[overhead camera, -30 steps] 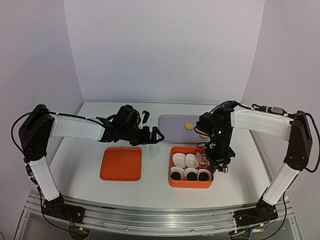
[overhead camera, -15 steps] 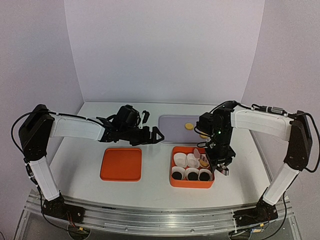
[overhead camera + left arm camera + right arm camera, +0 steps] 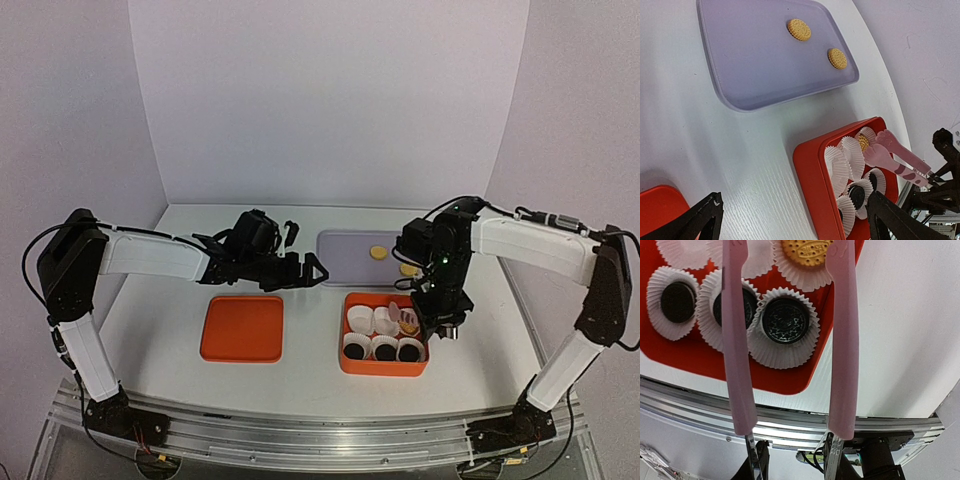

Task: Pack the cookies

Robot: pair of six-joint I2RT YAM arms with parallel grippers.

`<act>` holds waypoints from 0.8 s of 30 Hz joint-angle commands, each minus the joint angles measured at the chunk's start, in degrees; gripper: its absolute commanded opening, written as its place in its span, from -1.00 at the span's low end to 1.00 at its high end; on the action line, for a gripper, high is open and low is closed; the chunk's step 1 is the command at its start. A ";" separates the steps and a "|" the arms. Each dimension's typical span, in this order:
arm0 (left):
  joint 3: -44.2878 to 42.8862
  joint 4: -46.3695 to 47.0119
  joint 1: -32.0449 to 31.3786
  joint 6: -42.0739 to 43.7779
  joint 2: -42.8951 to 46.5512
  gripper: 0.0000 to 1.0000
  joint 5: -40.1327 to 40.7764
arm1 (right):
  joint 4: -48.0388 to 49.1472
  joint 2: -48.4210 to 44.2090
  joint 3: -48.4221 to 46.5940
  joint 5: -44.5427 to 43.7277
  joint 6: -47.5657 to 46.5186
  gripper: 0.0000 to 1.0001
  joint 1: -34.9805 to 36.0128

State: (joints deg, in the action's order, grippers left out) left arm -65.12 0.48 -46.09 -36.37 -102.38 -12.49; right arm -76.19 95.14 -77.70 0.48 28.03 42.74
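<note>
Though unclear overhead, tongs (image 3: 737, 340) apart, cookie (image 3: 806, 251) cupped

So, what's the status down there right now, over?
Left hand open, empty. Right hand shut on pink tongs, tips apart over red box. Four cookies in cups, two golden cookies on purple tray. Nothing in the way.

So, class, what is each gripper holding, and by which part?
The right gripper holds the pink tongs by their handle end, with the tips spread apart. The left gripper is open and holds nothing.
</note>
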 commanded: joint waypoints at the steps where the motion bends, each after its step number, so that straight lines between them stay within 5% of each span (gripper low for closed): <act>1: 0.00 0.75 0.03 -0.37 3.06 0.99 -0.61 | -7.24 -8.07 -3.16 3.17 -1.43 -0.35 0.53; 9: -0.42 -0.06 0.05 0.03 3.62 0.99 0.14 | -7.31 -11.00 -9.54 -4.34 -3.78 -0.38 0.32; 24: -0.09 -2.58 0.03 0.08 4.08 0.99 0.78 | -6.33 16.70 -27.68 -5.24 -16.88 -0.37 -15.72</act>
State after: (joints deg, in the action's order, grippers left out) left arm -65.12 -1.13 -46.09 -36.44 -101.06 -12.21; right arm -76.49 107.11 -99.62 -6.02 15.56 28.81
